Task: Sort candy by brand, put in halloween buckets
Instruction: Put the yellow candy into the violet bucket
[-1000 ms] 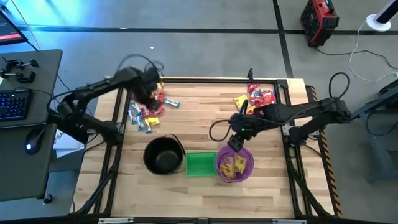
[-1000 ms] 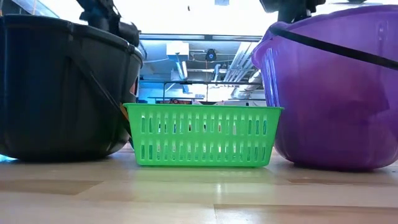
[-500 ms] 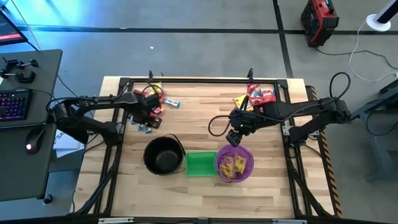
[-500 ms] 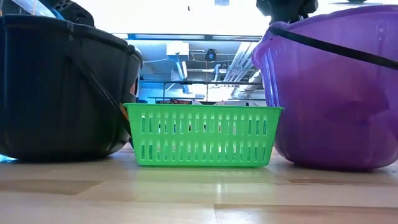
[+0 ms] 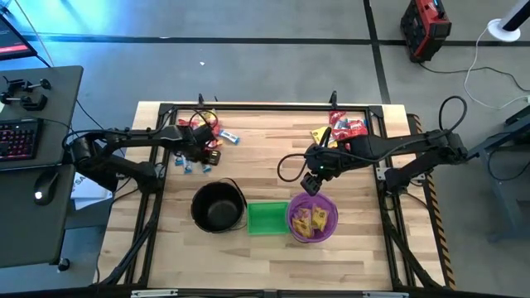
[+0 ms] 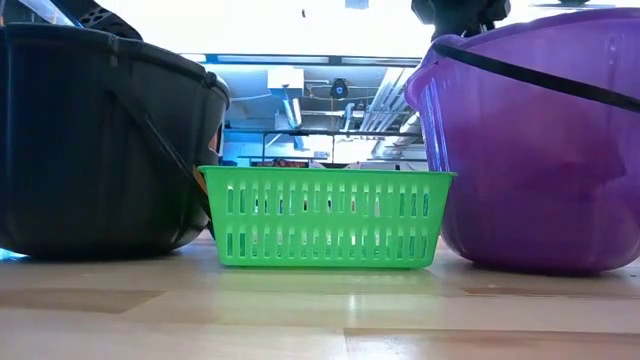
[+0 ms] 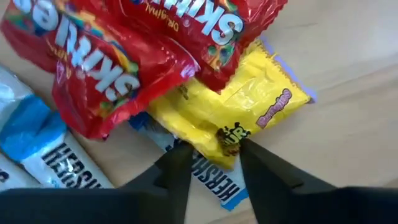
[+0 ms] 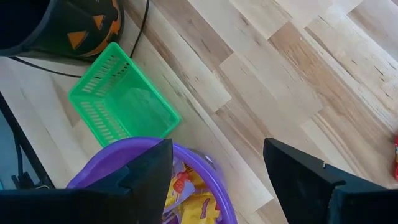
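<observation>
Candy in a crinkled yellow foil wrapper (image 7: 230, 112) sits right between the tips of the left gripper (image 7: 214, 155), whose two dark fingers (image 7: 177, 168) bracket its near edge with a narrow gap left, so they are part-closed around it but I cannot tell whether they have it pinched. The wrapper lies flat on the pale wooden table (image 7: 348, 130), half under two red glossy Skittles bags (image 7: 106, 74) and over a blue-and-white Hershey's bar (image 7: 214, 183), which is probably why the fingers come at its free edge. From above, this gripper (image 5: 211, 153) is low over the left candy heap (image 5: 199, 141) near the table's far left.

The right gripper (image 8: 214, 168) hangs with its fingers spread wide and nothing between them, just above the rim of the round translucent purple bucket (image 8: 124, 162). Yellow-wrapped pieces (image 5: 310, 219) already lie in that bucket, so yellow seems to belong there. Beside it stand the square green slatted basket (image 5: 266, 218) and the round black pail (image 5: 217, 206), both seemingly empty. A second heap of red and yellow packets (image 5: 344, 128) waits at the far right.
</observation>
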You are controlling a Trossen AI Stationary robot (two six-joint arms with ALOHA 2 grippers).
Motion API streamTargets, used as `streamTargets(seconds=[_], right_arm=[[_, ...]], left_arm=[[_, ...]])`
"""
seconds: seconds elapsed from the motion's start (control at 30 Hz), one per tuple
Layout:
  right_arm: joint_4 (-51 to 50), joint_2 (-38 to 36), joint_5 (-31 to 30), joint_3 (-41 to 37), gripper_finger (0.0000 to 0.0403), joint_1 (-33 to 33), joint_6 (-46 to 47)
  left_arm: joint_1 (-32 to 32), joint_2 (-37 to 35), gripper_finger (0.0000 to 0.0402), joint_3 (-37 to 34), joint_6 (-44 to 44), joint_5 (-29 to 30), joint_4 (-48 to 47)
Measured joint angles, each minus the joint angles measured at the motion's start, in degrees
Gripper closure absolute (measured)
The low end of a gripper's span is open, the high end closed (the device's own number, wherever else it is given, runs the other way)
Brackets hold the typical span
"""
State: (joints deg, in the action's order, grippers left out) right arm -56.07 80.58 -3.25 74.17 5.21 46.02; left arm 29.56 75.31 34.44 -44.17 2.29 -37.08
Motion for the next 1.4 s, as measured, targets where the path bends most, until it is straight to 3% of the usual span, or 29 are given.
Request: streamTargets(seconds=[0.13, 0.2, 0.5, 0.63, 0.73, 0.87, 1.07, 1.2, 1.4], right_arm=[[0.0, 0.0, -0.3, 0.0, 0.0158, 0.0, 0.0], [0.0, 0.0, -0.9, 0.0, 0.0158, 0.0, 0.0], [0.0, -0.3, 0.6, 0.0, 0.0158, 0.0, 0.0], [0.0, -3.3, 1.3, 0.0, 0.0158, 0.1, -1.2], [0.3, -7.1, -1.0, 0.0, 0.0158, 0.1, -1.2], [0.7, -12.2, -7.7, 0.0, 0.0158, -0.8, -1.0], [0.6, -17.2, -14.3, 0.0, 0.0158, -2.7, 0.0], [0.6, -18.3, -16.1, 0.0, 0.0158, -4.1, -0.3], [0.6, -18.3, -16.0, 0.0, 0.0158, -5.3, -2.6]], left_arm=[[0.0, 0.0, 0.0373, 0.0, 3.6, 1.1, 0.7], [0.0, -0.1, 0.0393, 0.0, 4.9, 1.0, 1.1], [-2.8, -10.6, 0.0401, 8.3, 12.5, -4.8, -4.5], [-7.5, -15.8, 0.0401, 14.5, 18.1, -7.4, -4.3], [-11.7, -15.9, 0.0401, 19.2, 20.3, -9.6, -1.8], [-17.6, -10.8, 0.0401, 24.5, 21.3, -11.0, 5.0], [-25.4, 5.0, 0.0401, 34.8, 30.3, -14.0, 12.9], [-28.2, 16.4, 0.0401, 42.4, 39.1, -14.9, 17.5], [-29.8, 30.6, 0.0401, 54.3, 44.9, -24.3, 22.1]])
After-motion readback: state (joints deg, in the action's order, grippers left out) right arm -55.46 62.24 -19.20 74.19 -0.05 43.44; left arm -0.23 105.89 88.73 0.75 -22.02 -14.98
